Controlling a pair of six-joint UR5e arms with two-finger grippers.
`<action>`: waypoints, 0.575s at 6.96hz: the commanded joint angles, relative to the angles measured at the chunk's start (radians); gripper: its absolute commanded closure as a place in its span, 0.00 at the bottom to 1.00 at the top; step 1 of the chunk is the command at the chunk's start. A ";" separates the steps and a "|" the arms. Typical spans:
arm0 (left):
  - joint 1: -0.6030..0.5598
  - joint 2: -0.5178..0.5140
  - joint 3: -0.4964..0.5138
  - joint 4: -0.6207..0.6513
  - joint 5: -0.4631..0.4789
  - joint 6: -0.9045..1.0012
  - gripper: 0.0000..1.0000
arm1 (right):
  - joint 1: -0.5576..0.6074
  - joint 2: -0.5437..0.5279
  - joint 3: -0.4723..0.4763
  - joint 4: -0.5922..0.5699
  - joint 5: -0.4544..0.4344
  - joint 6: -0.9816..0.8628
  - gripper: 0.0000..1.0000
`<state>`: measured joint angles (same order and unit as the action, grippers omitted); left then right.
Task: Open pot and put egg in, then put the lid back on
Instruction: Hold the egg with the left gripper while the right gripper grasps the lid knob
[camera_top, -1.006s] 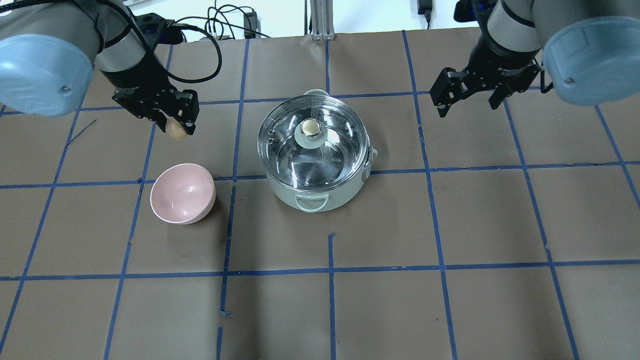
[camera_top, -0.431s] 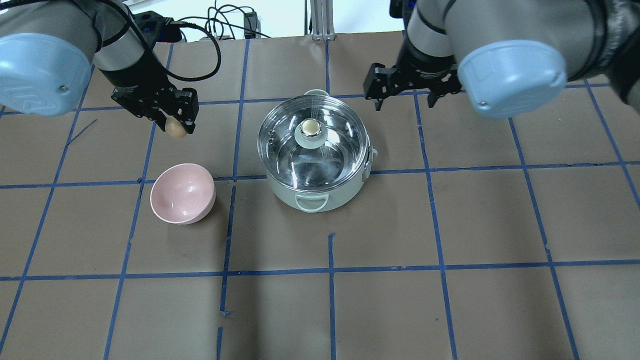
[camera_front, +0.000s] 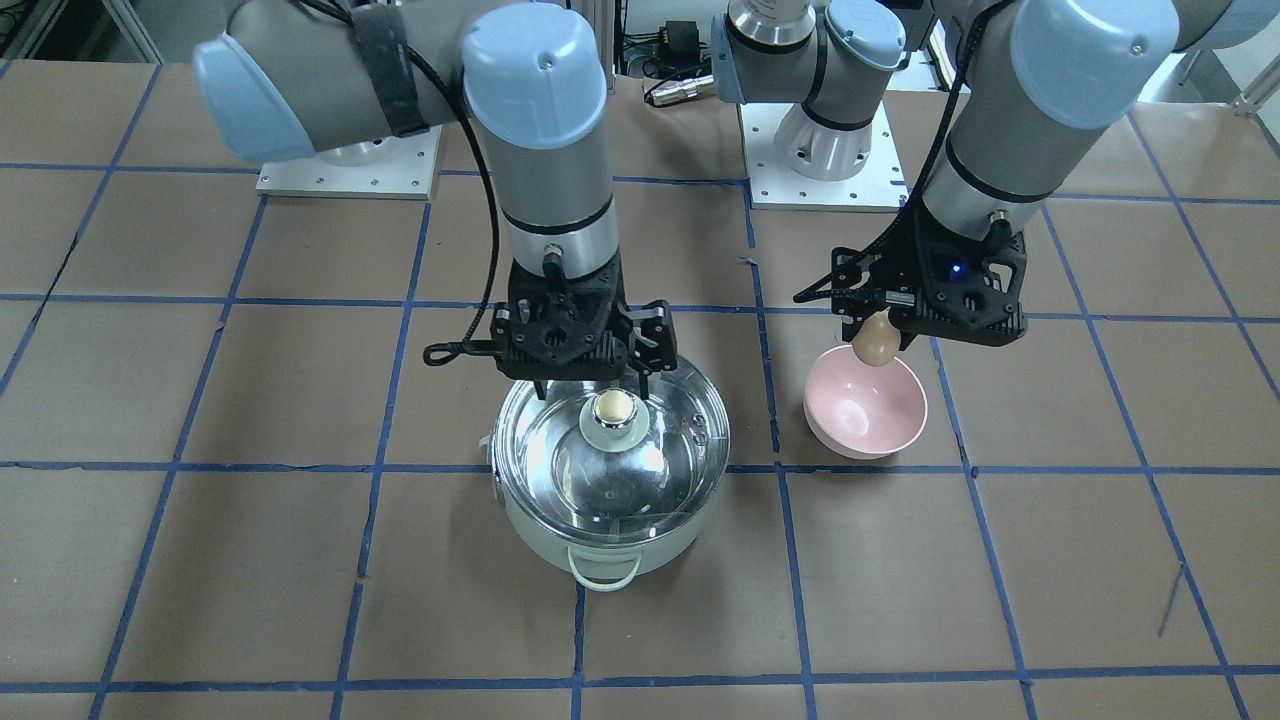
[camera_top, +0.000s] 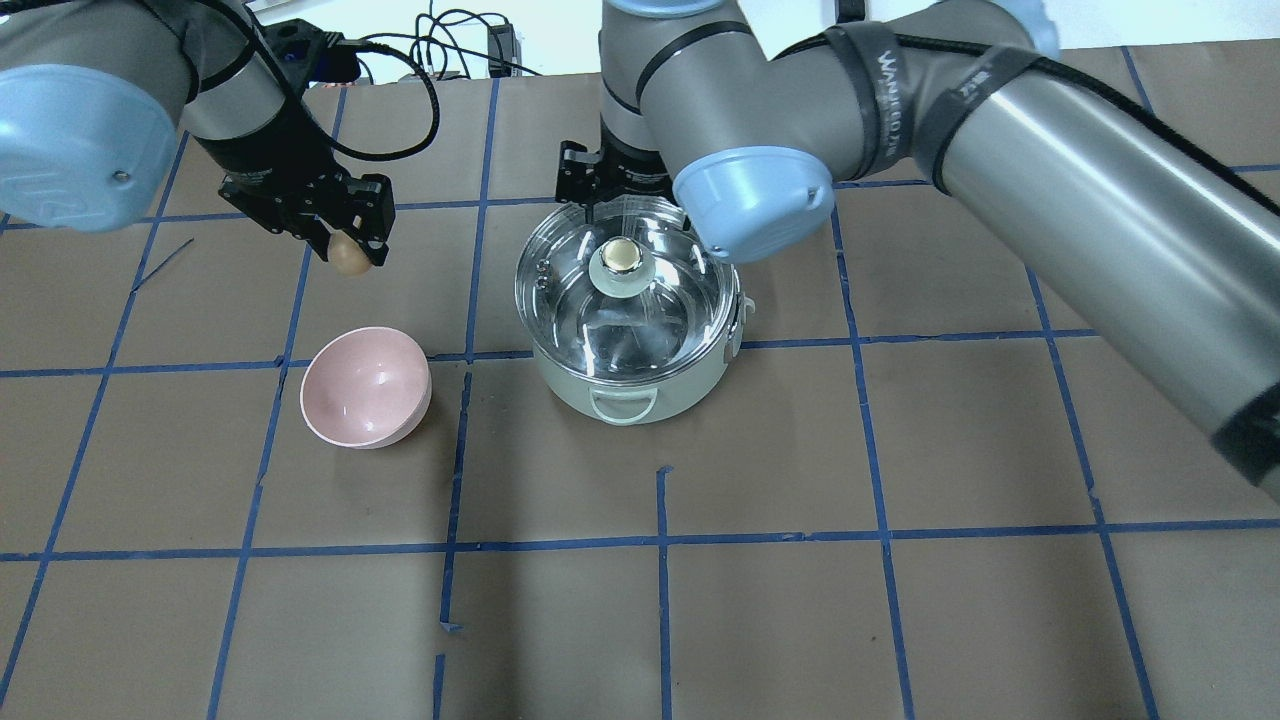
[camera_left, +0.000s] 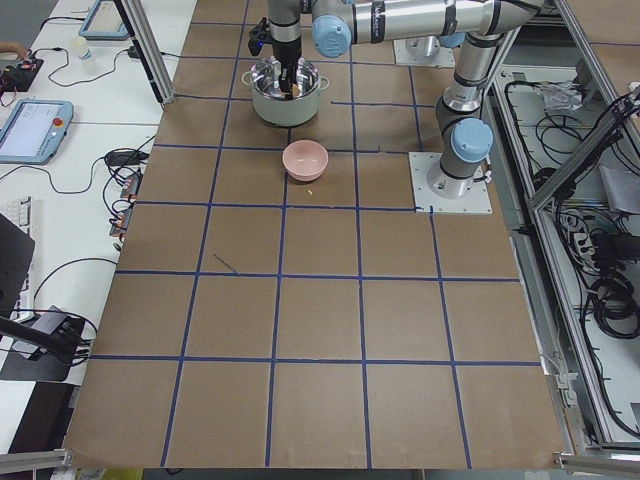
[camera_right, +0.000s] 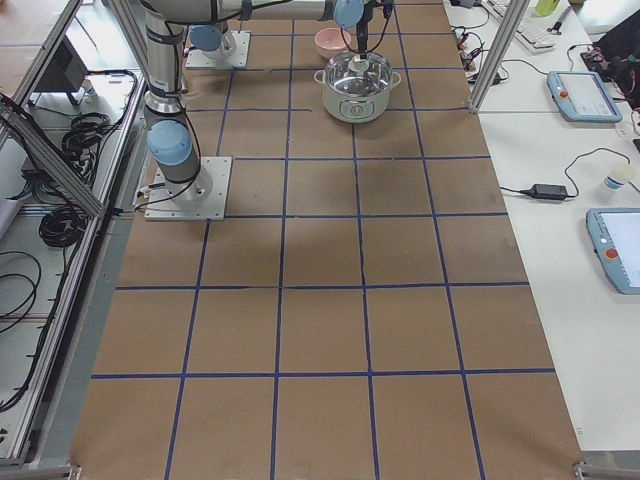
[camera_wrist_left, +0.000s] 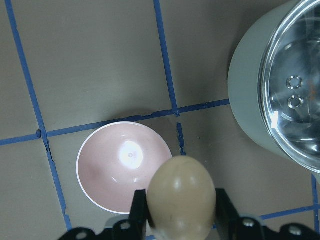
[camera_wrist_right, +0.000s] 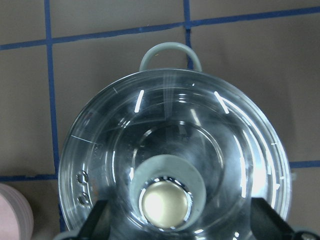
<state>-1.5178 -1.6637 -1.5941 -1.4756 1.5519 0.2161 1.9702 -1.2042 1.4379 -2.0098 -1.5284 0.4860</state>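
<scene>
The pale mint pot (camera_top: 630, 385) stands mid-table with its clear glass lid (camera_top: 660, 300) on, cream-gold knob (camera_top: 621, 256) at the centre. My right gripper (camera_front: 592, 385) hovers open just above the lid's robot-side half, one finger either side of the knob (camera_front: 614, 408) and a little behind it. In the right wrist view the knob (camera_wrist_right: 165, 202) lies between the spread fingertips (camera_wrist_right: 95, 225). My left gripper (camera_top: 352, 250) is shut on the brown egg (camera_top: 350, 258), held in the air left of the pot. From the left wrist camera, the egg (camera_wrist_left: 182, 197) hangs over the pink bowl's edge.
An empty pink bowl (camera_top: 365, 387) sits on the table left of the pot and below the held egg. Brown paper with a blue tape grid covers the table. Cables lie at the far edge (camera_top: 450, 45).
My right arm has swung from the far right across to the pot, and its gripper now hangs over the lid. The left gripper with the egg has stayed put.
</scene>
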 joint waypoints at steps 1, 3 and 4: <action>0.001 0.002 -0.001 0.000 -0.001 0.000 0.72 | 0.039 0.064 -0.008 -0.041 -0.001 0.056 0.00; -0.001 0.004 -0.001 0.000 -0.003 0.000 0.72 | 0.038 0.068 0.010 -0.043 -0.012 0.026 0.00; -0.001 0.005 -0.004 -0.002 -0.006 0.000 0.72 | 0.038 0.067 0.031 -0.055 -0.013 0.026 0.00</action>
<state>-1.5184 -1.6596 -1.5964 -1.4760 1.5492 0.2163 2.0075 -1.1377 1.4484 -2.0541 -1.5376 0.5155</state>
